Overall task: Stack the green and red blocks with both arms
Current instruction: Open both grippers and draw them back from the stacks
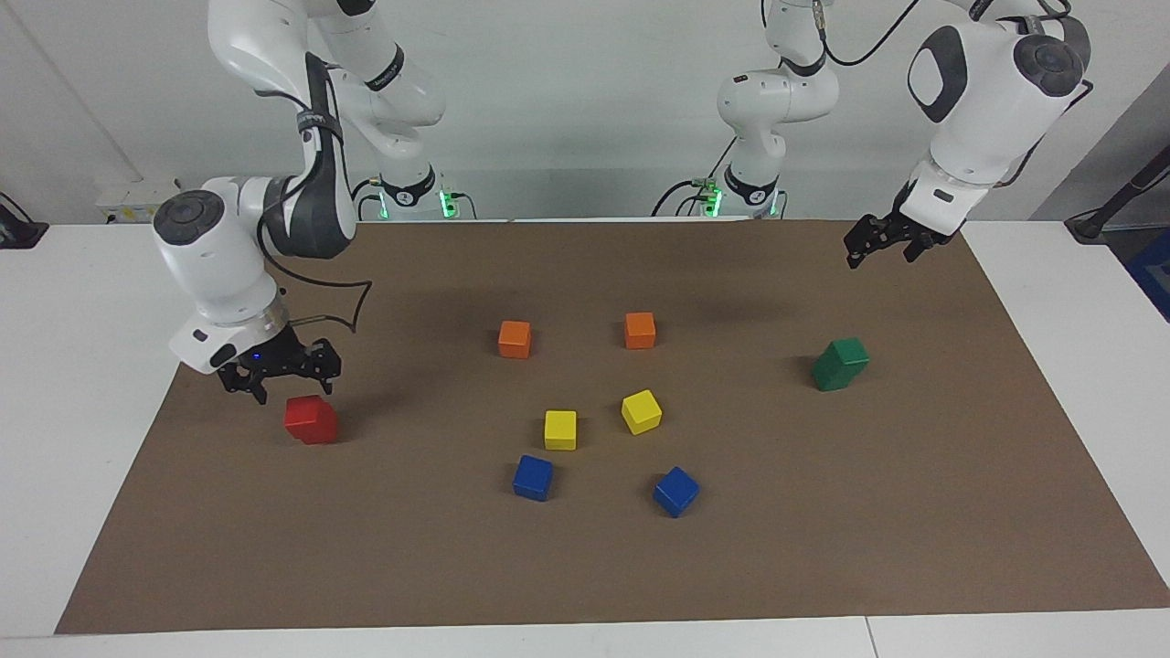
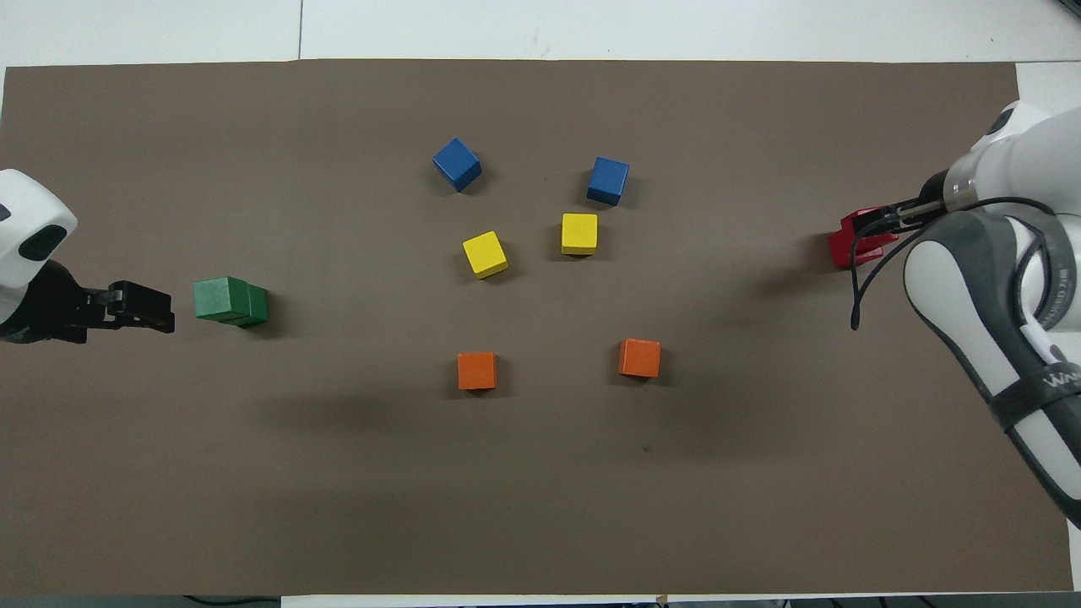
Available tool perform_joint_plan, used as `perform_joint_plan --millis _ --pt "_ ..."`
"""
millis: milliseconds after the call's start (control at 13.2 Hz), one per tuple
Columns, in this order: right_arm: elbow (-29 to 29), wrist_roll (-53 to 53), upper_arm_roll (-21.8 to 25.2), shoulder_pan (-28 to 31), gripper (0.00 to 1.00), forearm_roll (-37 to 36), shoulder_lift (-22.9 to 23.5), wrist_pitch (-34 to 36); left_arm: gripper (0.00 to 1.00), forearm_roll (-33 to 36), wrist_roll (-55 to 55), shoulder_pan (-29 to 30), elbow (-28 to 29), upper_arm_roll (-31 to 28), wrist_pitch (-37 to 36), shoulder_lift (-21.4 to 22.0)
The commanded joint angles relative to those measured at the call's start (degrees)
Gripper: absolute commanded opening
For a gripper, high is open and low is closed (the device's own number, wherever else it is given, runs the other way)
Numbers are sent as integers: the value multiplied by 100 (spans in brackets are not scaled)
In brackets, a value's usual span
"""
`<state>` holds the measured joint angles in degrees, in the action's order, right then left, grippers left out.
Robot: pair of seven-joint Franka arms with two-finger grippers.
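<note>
Surface: brown mat (image 1: 585, 567) on a white tabletop (image 1: 82, 302), pale wall at the robots' end.
Green stack: one green block on another (image 1: 839, 364), the upper one slightly offset but upright, toward the left arm's end of the mat; seen from above (image 2: 230, 301), the two tops do not line up.
Red stack: red blocks one on the other (image 1: 311, 419), toward the right arm's end.
Left gripper: (image 1: 879, 242) raised high, fingers open and empty; the green stack lies well below them, clear of contact.
Right gripper: (image 1: 279, 367) just above the red stack, fingers spread and holding nothing; the top red block sits right under the fingertips, seemingly apart.
Step in hand: both stacks look released, so clearing away is what remains.
Doing it well: lift straight up before any sideways travel, so no finger brushes a top block.
Others: orange (image 1: 515, 339), yellow (image 1: 560, 429) and blue cubes (image 1: 533, 477) lie mid-mat, well apart from both pairs of fingers.
</note>
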<state>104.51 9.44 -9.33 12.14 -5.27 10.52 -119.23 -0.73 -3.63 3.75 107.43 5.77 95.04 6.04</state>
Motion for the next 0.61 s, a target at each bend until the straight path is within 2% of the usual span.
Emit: perform_joint_plan --millis 0,76,152,304,531 --pt "-220 -153 -52 -36 100 122 -427 862 100 12 55 -181 -779 -41 -361 -486" --pt "-403 -161 -52 -62 100 131 -498 1197 100 3 55 -356 -1272 -136 -633 -803" --pt "-640 -153 -52 -62 100 148 -507 1557 100 -6 55 -610 -1355 -407 -627 -867" --pt "-1001 -153 -60 -71 100 140 -595 2103 100 3 64 -657 -1129 -498 -706 -728" --pt "-1038 -126 -35 -210 100 236 -867 2307 100 3 73 -612 -961 -454 -689 -639"
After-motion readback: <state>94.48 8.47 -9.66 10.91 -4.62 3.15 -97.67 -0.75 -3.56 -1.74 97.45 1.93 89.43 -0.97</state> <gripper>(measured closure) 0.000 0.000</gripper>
